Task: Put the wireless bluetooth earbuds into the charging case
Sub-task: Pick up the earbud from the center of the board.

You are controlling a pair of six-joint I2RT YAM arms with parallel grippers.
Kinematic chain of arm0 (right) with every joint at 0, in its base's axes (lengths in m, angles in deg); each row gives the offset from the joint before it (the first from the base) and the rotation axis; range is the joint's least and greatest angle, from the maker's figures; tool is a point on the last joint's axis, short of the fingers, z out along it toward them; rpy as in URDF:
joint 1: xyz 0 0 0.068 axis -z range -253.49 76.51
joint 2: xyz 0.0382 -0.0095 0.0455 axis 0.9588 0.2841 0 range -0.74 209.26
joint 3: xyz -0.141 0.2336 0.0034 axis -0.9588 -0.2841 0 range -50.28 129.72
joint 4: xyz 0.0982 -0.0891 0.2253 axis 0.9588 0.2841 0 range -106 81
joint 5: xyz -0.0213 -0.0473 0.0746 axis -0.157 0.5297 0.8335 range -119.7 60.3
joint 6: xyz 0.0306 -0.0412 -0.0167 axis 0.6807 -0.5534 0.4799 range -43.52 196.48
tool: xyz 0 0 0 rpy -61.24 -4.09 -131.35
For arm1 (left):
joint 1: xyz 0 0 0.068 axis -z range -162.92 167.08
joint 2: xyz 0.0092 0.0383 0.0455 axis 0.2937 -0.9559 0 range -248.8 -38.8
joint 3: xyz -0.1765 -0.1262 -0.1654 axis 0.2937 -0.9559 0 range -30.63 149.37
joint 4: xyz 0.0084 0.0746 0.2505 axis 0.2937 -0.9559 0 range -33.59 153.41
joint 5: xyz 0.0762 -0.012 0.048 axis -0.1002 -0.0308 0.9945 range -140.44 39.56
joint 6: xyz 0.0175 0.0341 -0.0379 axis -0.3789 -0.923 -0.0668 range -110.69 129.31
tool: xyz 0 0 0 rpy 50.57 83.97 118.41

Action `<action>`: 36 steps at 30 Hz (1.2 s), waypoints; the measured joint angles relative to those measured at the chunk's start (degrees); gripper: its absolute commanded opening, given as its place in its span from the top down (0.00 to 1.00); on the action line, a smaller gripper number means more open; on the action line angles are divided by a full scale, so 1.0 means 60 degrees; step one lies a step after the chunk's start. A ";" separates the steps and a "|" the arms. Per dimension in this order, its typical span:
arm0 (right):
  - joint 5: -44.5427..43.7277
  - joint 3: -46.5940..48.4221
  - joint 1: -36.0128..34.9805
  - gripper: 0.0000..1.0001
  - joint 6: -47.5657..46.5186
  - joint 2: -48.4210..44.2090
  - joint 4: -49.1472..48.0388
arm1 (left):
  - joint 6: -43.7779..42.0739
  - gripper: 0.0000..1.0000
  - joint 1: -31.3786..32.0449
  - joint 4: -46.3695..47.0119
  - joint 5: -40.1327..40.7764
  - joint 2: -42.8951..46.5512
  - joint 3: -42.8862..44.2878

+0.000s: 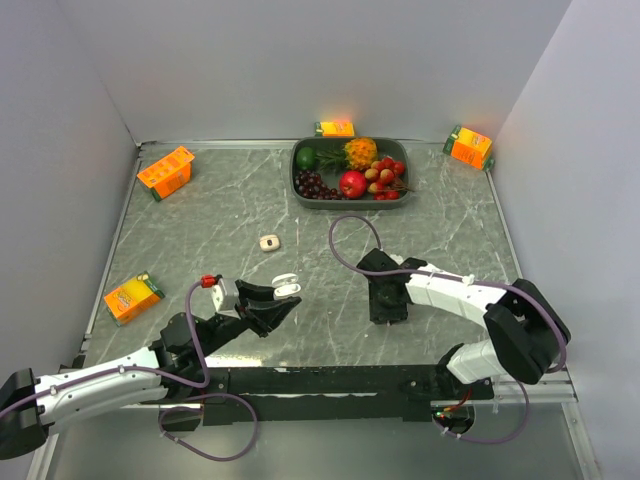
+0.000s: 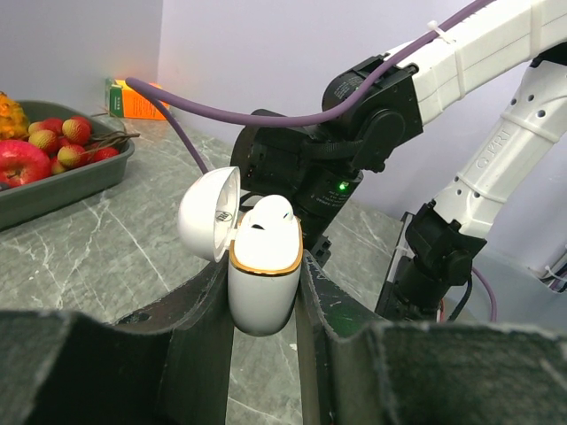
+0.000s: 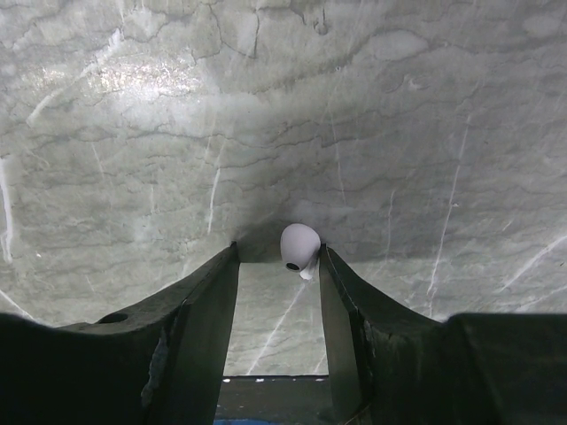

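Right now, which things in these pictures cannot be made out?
- Top external: the small beige item on the table is too small to identify.
- Left wrist: the charging case has its inside hidden by its rim and the seated earbud; the left gripper's fingers cover its sides.
- Right wrist: whether the loose earbud touches the table cannot be told.
- Top external: that earbud is hidden under the right gripper.

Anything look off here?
Two minor things. The earbud sits off-centre between the fingers of the right gripper, against one finger with a gap to the other. A small beige object lies alone mid-table; what it is, I cannot tell. The charging case sits upright in the left gripper, lid open.
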 measured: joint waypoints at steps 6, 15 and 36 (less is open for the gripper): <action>0.0011 0.0058 0.0095 0.51 -0.0004 0.0069 0.0026 | -0.0004 0.99 0.0004 -0.0011 0.0029 0.0022 0.0000; 0.0102 0.0076 0.0350 0.51 -0.0036 0.0084 0.0040 | -0.0004 0.99 0.0022 -0.0007 0.0040 0.0142 -0.0004; -0.0401 0.0157 0.0641 0.73 -0.0368 0.0178 -0.0127 | 0.0000 0.99 0.0026 -0.0011 0.0040 0.0208 -0.0004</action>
